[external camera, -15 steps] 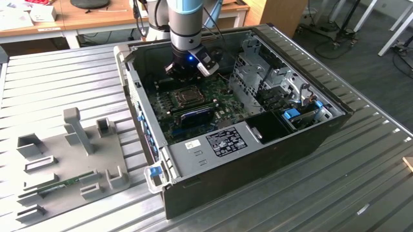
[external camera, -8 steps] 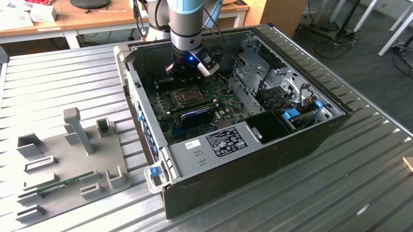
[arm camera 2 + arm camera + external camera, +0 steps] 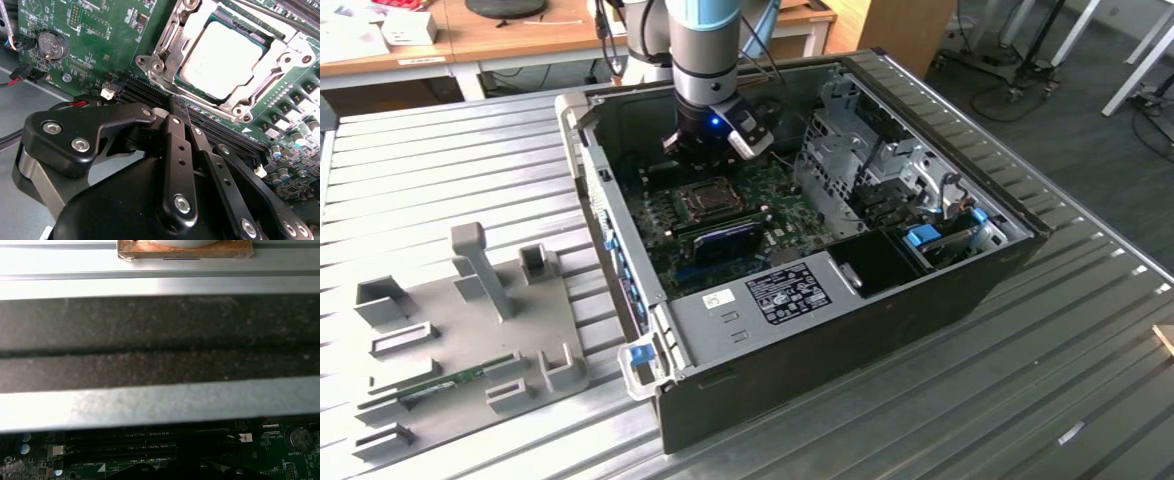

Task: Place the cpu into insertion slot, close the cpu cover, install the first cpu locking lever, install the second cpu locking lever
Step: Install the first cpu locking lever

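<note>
The black linkage gripper [image 3: 182,112], fingers pressed together and holding nothing, is hovering near the silvery square-windowed cpu cover [image 3: 165,47] lying closed over the pale square cpu [image 3: 225,57], upper right of the second wrist view.

The exterior view is evenly lit from overhead, with soft sheen seen along the ridged metal table [image 3: 1067,330] and deep shadow held inside the open computer case [image 3: 907,262]. In the second wrist view, the cpu [image 3: 226,57] is washed out by hard glare, while the gripper [image 3: 181,111] close to the lens is rendered sharply. In the first wrist view, bright bands are blown out and the motherboard [image 3: 280,450] is left dim and blurred.
</note>
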Action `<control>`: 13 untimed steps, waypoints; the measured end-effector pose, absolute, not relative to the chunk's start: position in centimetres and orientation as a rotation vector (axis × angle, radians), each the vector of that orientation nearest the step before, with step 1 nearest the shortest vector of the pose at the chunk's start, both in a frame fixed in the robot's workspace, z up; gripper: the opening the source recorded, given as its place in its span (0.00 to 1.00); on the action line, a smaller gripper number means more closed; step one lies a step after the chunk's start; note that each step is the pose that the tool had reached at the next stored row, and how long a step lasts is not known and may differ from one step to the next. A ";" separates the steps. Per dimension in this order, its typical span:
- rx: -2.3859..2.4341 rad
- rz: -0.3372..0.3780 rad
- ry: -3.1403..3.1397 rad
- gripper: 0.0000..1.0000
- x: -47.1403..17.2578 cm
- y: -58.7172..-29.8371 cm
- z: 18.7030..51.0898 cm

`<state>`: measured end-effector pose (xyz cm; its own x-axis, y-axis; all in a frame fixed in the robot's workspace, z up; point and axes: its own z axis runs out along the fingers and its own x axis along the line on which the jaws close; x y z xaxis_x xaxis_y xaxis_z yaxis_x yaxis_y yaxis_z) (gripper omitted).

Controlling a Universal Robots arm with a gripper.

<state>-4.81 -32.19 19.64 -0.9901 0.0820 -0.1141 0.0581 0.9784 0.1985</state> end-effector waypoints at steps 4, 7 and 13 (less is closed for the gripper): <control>0.108 0.296 3.003 0.10 -4.8 -32.2 19.6; 0.108 0.296 3.003 0.10 -4.8 -32.2 19.6; 0.101 0.297 3.004 0.10 -4.8 -32.2 19.6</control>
